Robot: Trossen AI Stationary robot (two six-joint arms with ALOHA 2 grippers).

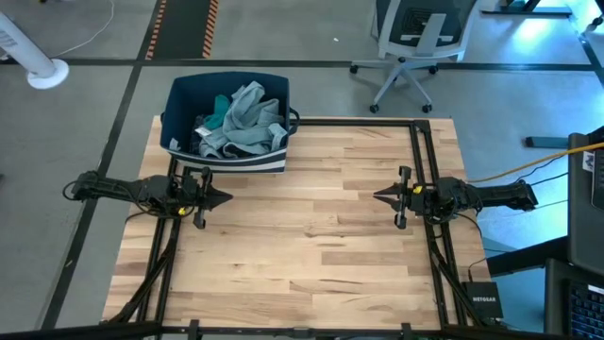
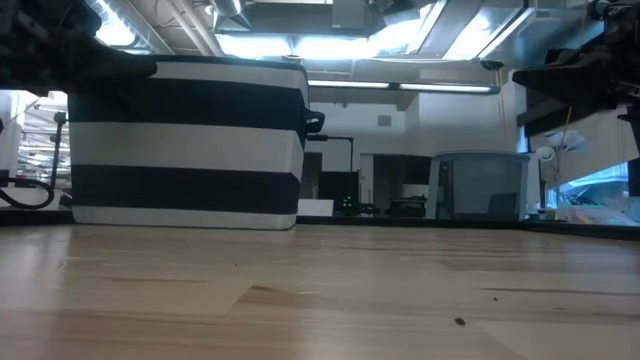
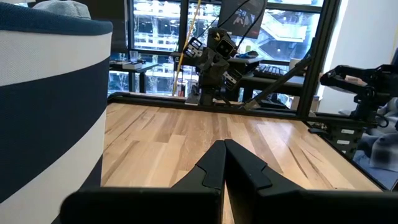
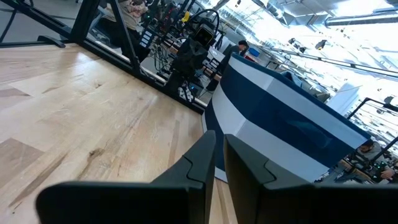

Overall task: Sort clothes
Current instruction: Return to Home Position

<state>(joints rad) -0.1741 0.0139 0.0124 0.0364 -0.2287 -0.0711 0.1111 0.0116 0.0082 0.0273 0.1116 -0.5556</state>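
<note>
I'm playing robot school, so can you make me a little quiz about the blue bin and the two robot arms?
1. True or false: the clothes lie inside the bin, not on the table.
2. Which arm is the bin nearer to? A: the left arm. B: the right arm. C: it stands midway between both.
3. Fill in: the left end effector and the right end effector both hold ____.

Key: 1 true. 2 A. 3 nothing.
</note>
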